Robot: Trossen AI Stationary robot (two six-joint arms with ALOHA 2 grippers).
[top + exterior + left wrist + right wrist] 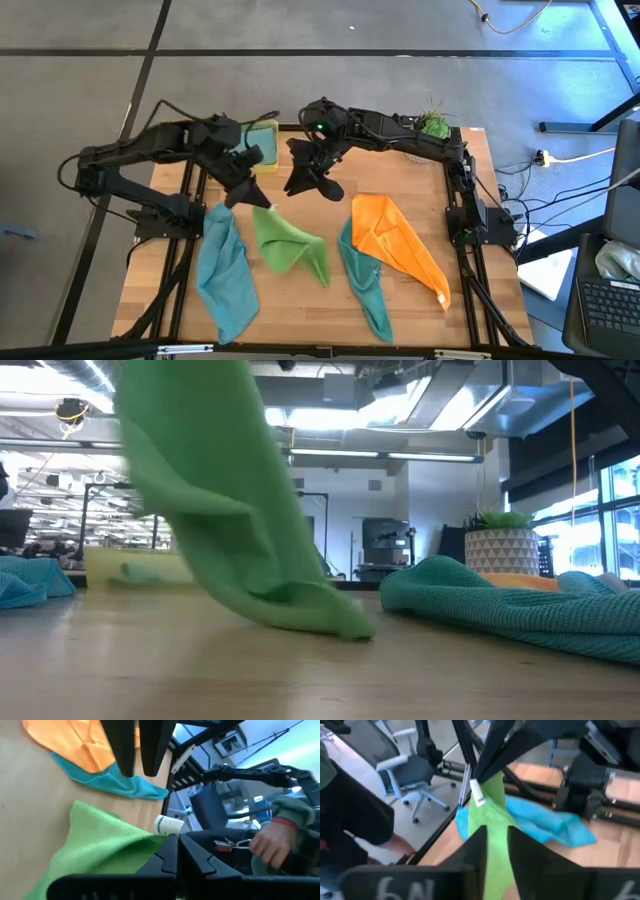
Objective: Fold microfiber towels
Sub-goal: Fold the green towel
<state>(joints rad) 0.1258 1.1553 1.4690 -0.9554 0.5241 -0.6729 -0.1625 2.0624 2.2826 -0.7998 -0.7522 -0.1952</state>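
From table height, the lime green towel hangs from above the frame, its lower fold dragging on the wooden table at centre. To its right the teal towel lies in a low heap with a sliver of the orange towel behind it, and a light blue towel shows at the left edge. No gripper appears in this view.

Looking straight down, the left gripper sits at centre left, clenched on the green towel's upper corner. The right gripper hangs just right of it, over bare wood. The green cloth trails toward the bottom centre, with the blue towel lower left, and the teal one partly under the orange one lower right.

The left wrist view shows its closed fingers pinching the corner beside a white label, and a person's hand at right beyond the table.

In the right wrist view the green cloth hangs beyond that gripper's fingers, which stand slightly apart.

At the table's far edge, a yellow-green tray is half hidden behind the left arm, and a potted plant stands in the far right corner.
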